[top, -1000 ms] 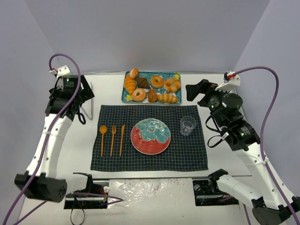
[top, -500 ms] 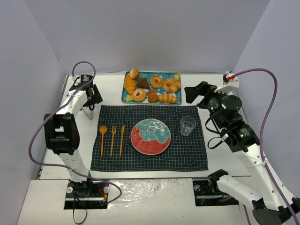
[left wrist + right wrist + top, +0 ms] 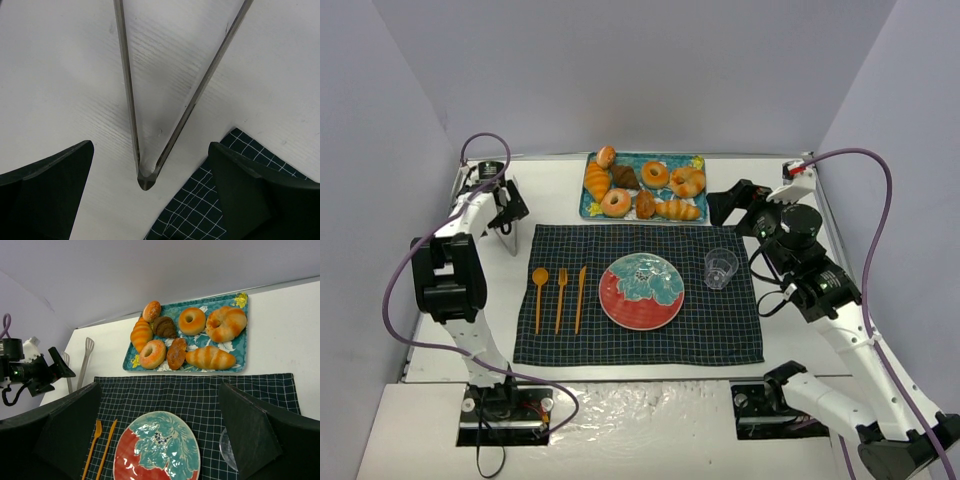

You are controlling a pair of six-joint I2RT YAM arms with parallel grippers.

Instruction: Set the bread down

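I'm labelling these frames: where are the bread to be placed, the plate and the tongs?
bread (image 3: 158,359): right wrist view, lower right of the ring.
plate (image 3: 614,303): top external view, red lower-left part.
tongs (image 3: 145,181): left wrist view, joined end.

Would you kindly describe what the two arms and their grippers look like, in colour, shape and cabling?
The left arm and right arm are both white links joined by blocky black joint housings. A purple cable loops beside the left arm, and a second cable, also purple, arcs over the right. The left gripper and right gripper have broad, dark, wedge-shaped fingers.
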